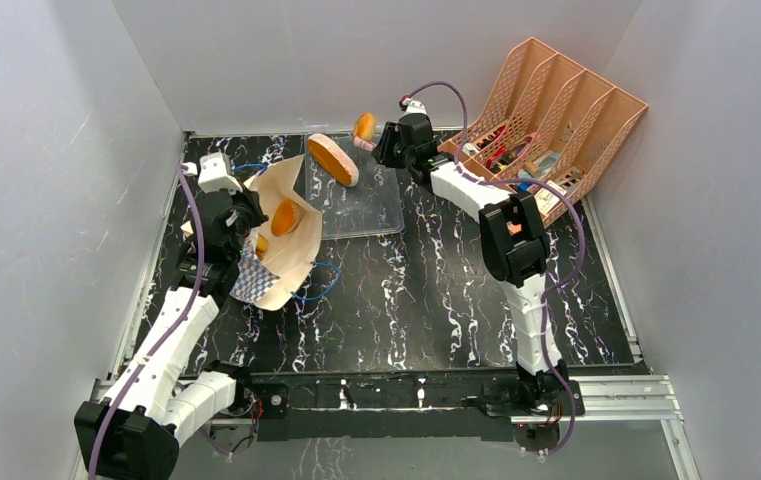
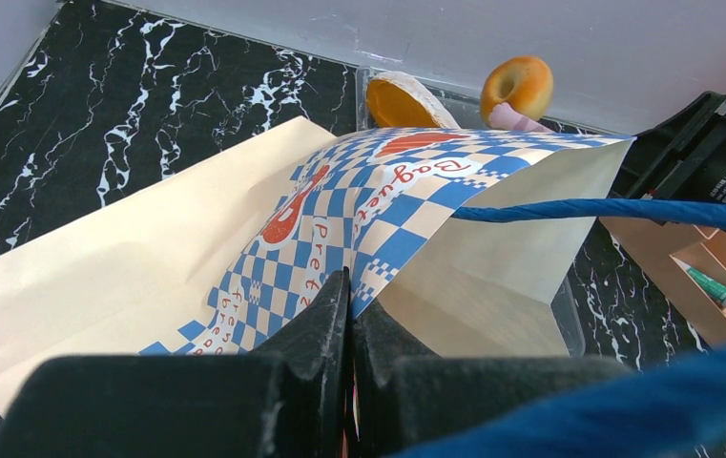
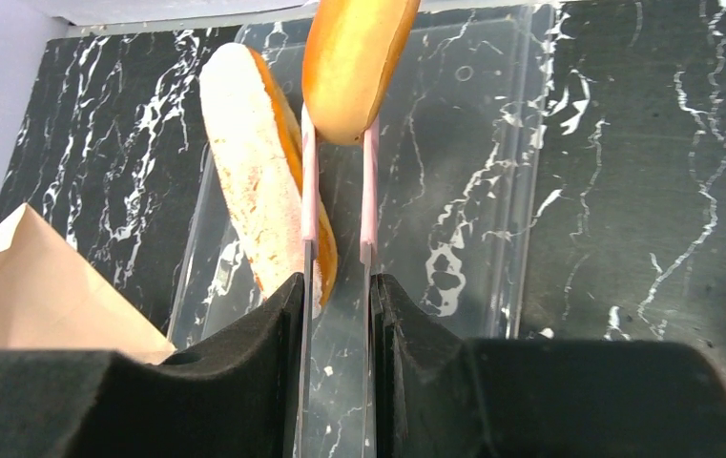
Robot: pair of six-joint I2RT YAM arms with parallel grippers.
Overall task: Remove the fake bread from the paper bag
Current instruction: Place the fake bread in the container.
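Ring donut (image 3: 359,57) — nipped by right end effector (image 3: 338,153) over clear tray (image 3: 521,191); we should lower before releasing. Left end effector (image 2: 350,296), fully closed, clamps paper bag (image 2: 406,205).

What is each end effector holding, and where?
Left end effector: paper bag, at its checkered rim. Right end effector: ring donut, by its edge.

Open table (image 1: 426,290) mid-scene; organizer (image 1: 556,130) walls the tray's (image 1: 376,215) right (1 loaf (image 1: 333,158) inside).
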